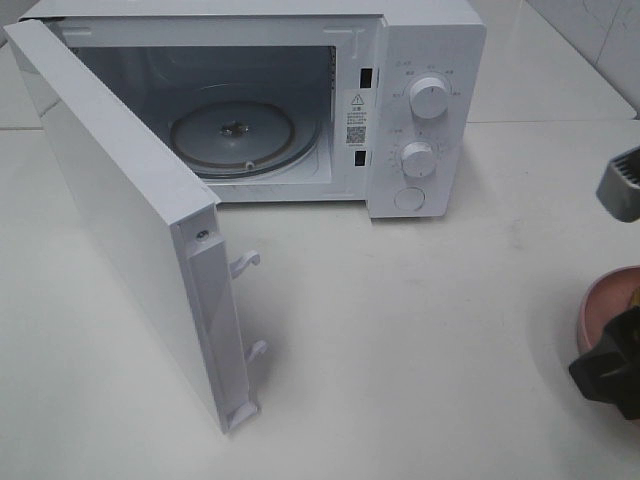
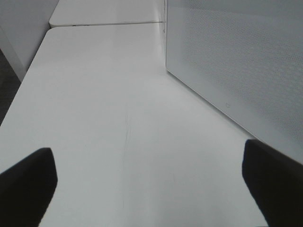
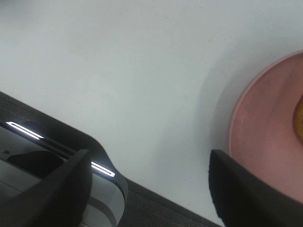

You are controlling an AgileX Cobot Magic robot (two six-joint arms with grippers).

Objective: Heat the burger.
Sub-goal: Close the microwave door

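Only a golden-brown sliver of the burger (image 3: 299, 120) shows, at the picture's edge in the right wrist view, sitting on a pink round plate (image 3: 265, 142). In the exterior view the plate (image 1: 600, 300) lies at the table's far right edge. My right gripper (image 1: 620, 280) hovers over the plate, open and empty; it also shows in the right wrist view (image 3: 151, 189). The white microwave (image 1: 420, 110) stands at the back with its door (image 1: 120, 210) swung wide open and a bare glass turntable (image 1: 235, 135) inside. My left gripper (image 2: 151, 189) is open and empty above the table beside the door.
The open door juts toward the front, with two latch hooks (image 1: 245, 265) on its edge. The door's outer face (image 2: 236, 61) stands close beside my left gripper. The white table (image 1: 400, 350) spreads in front of the microwave. Its front edge (image 3: 156, 201) shows under my right gripper.
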